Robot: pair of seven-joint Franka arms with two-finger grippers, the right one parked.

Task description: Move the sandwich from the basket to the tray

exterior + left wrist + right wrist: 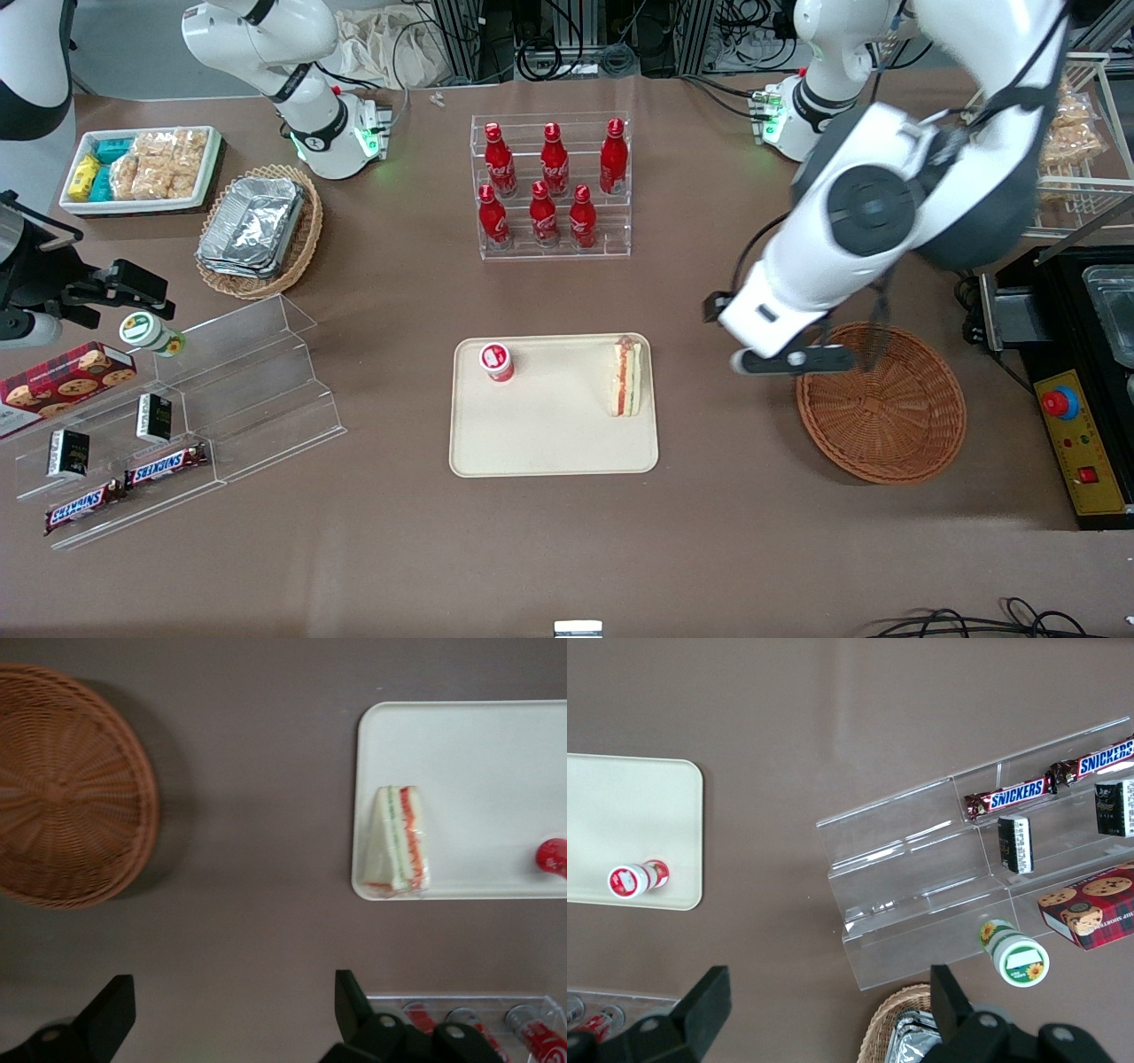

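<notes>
The sandwich (626, 379) (400, 840), a white-bread wedge with red and green filling, lies on the cream tray (549, 443) (469, 753), at the tray's end nearest the basket. The reddish-brown wicker basket (881, 416) (62, 788) has nothing in it and sits toward the working arm's end of the table. My gripper (791, 359) (235, 1010) hangs open and holds nothing. It is above the bare table between tray and basket, close to the basket's rim. Only brown tabletop shows between its fingers.
A small red-and-white bottle (498, 361) (551, 855) stands on the tray. A rack of red cola bottles (551, 186) stands farther from the front camera than the tray. A black control box (1076, 434) sits beside the basket. An acrylic snack shelf (177, 416) lies toward the parked arm's end.
</notes>
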